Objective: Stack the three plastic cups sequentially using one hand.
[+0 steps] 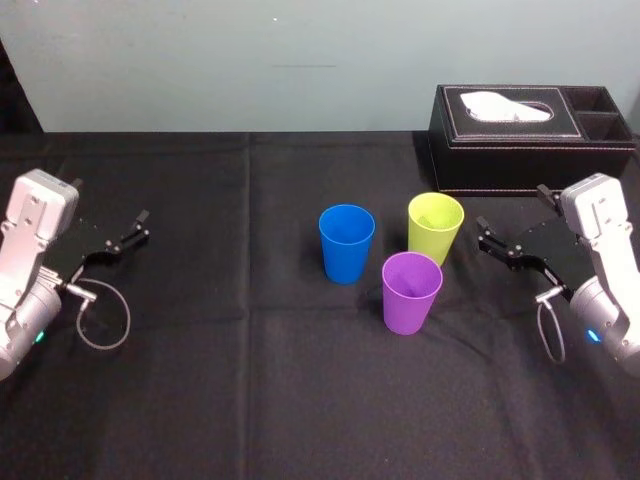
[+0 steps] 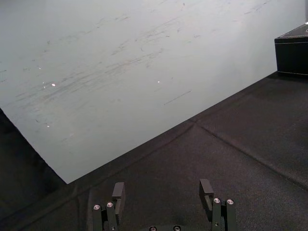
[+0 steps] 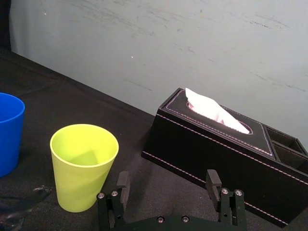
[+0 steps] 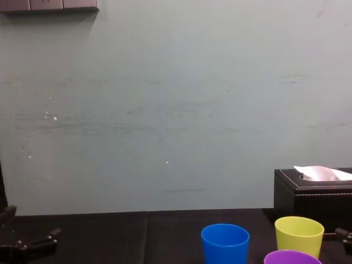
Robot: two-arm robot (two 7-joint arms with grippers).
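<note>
Three cups stand upright, mouths up, in the middle of the head view. The blue cup (image 1: pixel 347 243) is near the centre, and the yellow-green cup (image 1: pixel 435 227) is to its right and slightly higher in the frame. The purple cup (image 1: pixel 411 291) is below and between them, nearest the robot. None sits inside another, so the stacking has not begun. Standing close together with open mouths, they look set out so that one can be lifted and dropped into the next with short moves. A black tissue box (image 1: pixel 530 140) sits at the upper right, behind the yellow-green cup, on the black table (image 1: pixel 250 400). The right claw (image 1: pixel 484 233), at the right of the frame, is near the yellow-green cup without touching it; it is spread wide and holds nothing. Being closest, it is likely the one to work. The left claw (image 1: pixel 140 226) rests at the left edge, well apart from the cups, also spread and empty.
</note>
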